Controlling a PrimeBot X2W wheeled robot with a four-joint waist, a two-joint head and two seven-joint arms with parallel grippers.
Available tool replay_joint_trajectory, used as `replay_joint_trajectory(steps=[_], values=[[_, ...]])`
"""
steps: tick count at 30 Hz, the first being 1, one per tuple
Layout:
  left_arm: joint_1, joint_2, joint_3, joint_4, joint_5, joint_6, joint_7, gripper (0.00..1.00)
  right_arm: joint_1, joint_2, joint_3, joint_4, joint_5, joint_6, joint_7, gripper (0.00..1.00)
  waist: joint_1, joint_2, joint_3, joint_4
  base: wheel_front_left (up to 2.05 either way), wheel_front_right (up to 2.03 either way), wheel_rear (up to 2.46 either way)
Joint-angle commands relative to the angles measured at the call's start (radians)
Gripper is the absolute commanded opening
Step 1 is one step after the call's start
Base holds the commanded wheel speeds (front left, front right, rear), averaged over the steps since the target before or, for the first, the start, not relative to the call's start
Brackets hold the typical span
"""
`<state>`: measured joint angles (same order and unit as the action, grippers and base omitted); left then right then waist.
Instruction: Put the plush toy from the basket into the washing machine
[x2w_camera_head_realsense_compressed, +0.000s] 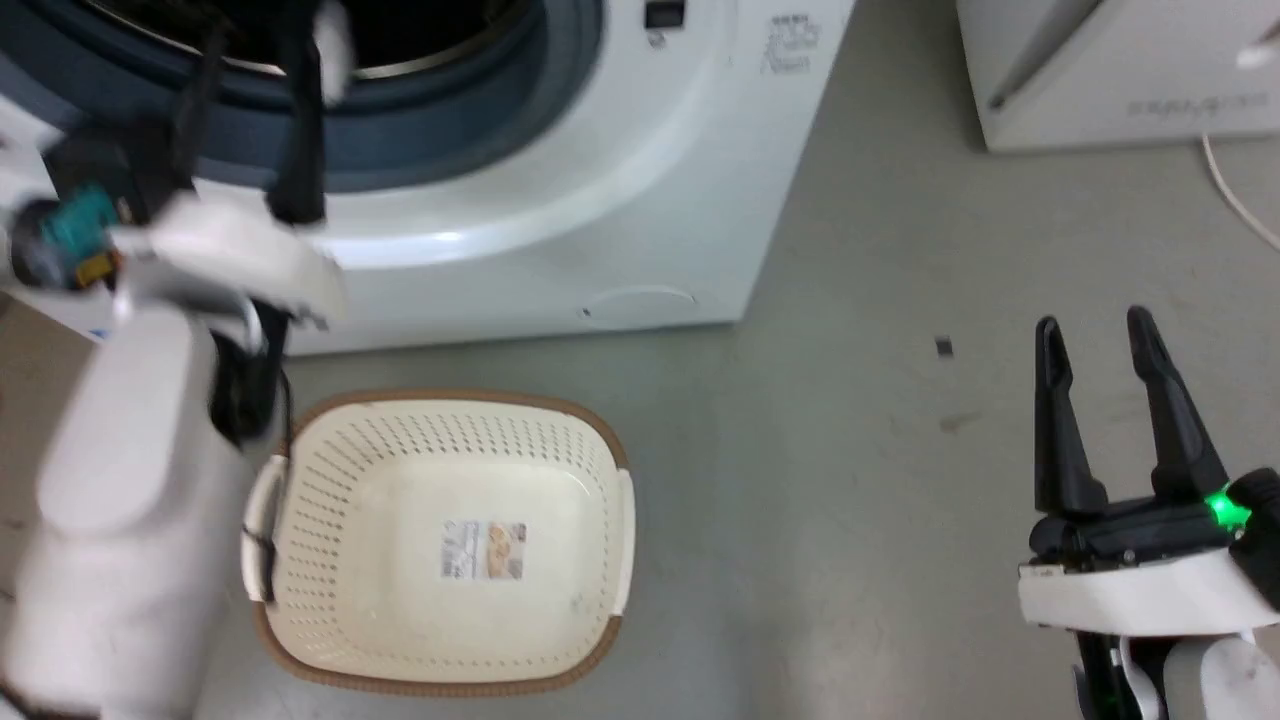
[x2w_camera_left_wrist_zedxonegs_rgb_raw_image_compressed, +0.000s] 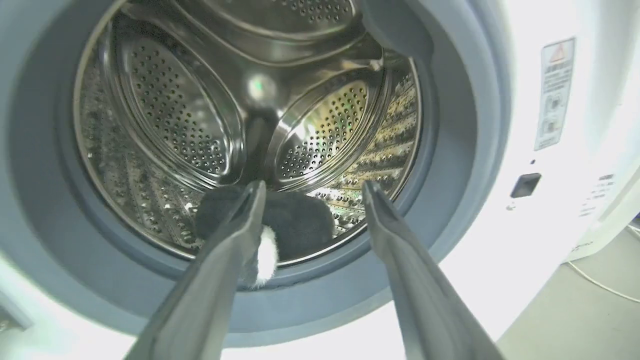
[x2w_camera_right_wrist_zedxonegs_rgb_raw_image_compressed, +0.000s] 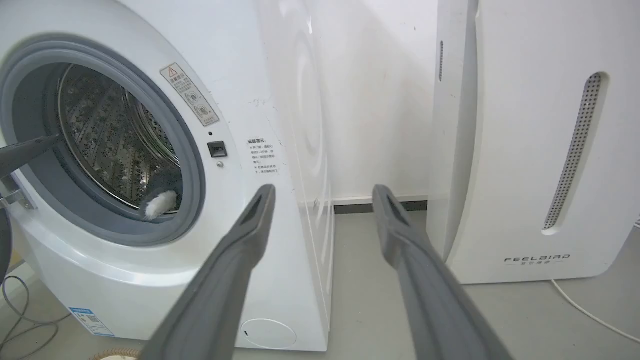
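The large white front-loading washing machine is standing with its porthole open, its grey gasket ringing a shiny perforated steel drum. On the floor just before it, the oval cream-white plastic basket with the brown woven-look rim is showing its paper label, with no toy inside. The left gripper is pointing into the porthole, its long dark fingers spread apart and pinching nothing. The right gripper is hanging over the floor, well apart from the machine, likewise spread and holding nothing. The fluffy black-and-white plush toy is lying low at the front of the drum, a white tuft reaching the gasket.

The step in hand seems to be the release and retreat. Doing it well probably means drawing the spread fingers straight back, clear of the fur, perhaps after nudging the toy deeper.

One left finger is covering part of the toy, so whether the tuft is resting on the gasket or the drum lip is hard to tell. The head view is blurring the left arm and cutting off the porthole's top.
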<state>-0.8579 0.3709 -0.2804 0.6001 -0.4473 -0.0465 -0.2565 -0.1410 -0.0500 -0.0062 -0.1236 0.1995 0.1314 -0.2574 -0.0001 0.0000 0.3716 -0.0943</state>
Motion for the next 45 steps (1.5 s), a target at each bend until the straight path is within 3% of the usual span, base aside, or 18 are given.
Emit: replay_joint_trajectory(steps=[1,8,14,21,26,32,33,45], values=[[0.086,-0.014,0.027,-0.065,0.011,0.019,-0.005,1.0,0.023,0.0,-0.005,0.007,-0.01,-0.001,-0.004,1.0,0.0001,0.0,-0.106,0.069,0.0,0.0,0.0],[0.427,-0.085,0.124,-0.356,0.061,0.07,-0.005,1.0,0.081,0.0,-0.022,0.02,-0.017,-0.001,-0.004,1.0,0.0001,0.0,-0.184,0.107,0.0,0.0,0.0],[0.658,-0.172,0.197,-0.505,0.111,0.105,-0.005,1.0,0.118,0.0,-0.019,0.042,-0.021,-0.001,-0.004,1.0,0.0001,0.0,-0.234,0.123,0.0,0.0,0.0],[0.823,-0.243,0.225,-0.535,0.178,0.077,-0.005,1.0,0.138,0.0,-0.016,0.065,-0.016,-0.001,-0.004,1.0,0.0001,0.0,-0.258,0.129,0.0,0.0,0.0],[0.864,-0.269,0.223,-0.526,0.226,0.044,-0.005,1.0,0.149,0.0,-0.013,0.081,-0.016,-0.001,-0.004,1.0,0.0001,0.0,-0.268,0.129,0.0,0.0,0.0],[0.877,-0.294,0.235,-0.539,0.249,0.036,-0.005,1.0,0.155,0.0,-0.009,0.094,-0.017,-0.001,-0.004,1.0,0.0001,0.0,-0.273,0.131,0.0,0.0,0.0],[0.864,-0.295,0.234,-0.536,0.244,0.041,-0.001,0.0,0.138,0.0,-0.011,0.091,-0.016,0.0,0.0,0.0,0.0001,0.0,-0.273,0.131,0.0,0.0,0.0],[0.863,-0.298,0.234,-0.541,0.256,0.043,0.018,0.0,0.137,0.0,-0.01,0.094,-0.028,0.0,0.018,0.0,0.0001,0.0,-0.28,0.128,0.0,0.0,0.0]])
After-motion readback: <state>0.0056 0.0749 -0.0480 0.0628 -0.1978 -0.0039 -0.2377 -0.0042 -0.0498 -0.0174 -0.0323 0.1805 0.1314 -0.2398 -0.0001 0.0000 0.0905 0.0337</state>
